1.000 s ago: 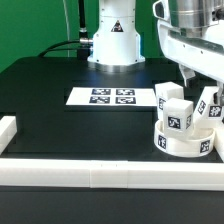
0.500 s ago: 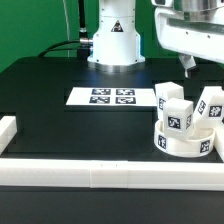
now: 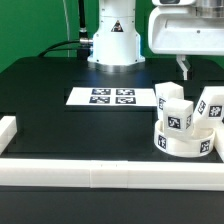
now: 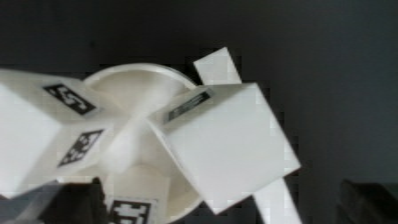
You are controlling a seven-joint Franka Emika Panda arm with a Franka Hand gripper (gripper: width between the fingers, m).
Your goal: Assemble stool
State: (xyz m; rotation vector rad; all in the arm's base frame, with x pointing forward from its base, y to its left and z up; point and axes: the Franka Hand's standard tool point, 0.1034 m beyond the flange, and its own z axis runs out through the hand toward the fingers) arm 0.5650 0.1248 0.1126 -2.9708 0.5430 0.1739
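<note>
The stool's round white seat (image 3: 184, 141) lies at the exterior view's right with blocky white tagged legs standing up from it, one leg (image 3: 173, 106) toward the left and another (image 3: 210, 104) toward the right. My gripper (image 3: 184, 68) hangs above the legs, apart from them, with nothing in it. In the wrist view I look down on the seat (image 4: 134, 90) and two legs, one large (image 4: 231, 145) and one at the edge (image 4: 39, 130). The gripper (image 4: 160, 212) shows as dark finger tips standing apart, open.
The marker board (image 3: 112, 97) lies flat mid-table in front of the robot base (image 3: 113, 40). Long white bars edge the table along the front (image 3: 100, 176) and the exterior view's left (image 3: 8, 130). The seat sits close to the front bar.
My gripper has risen a little higher above the legs. The seat and legs have not moved.
</note>
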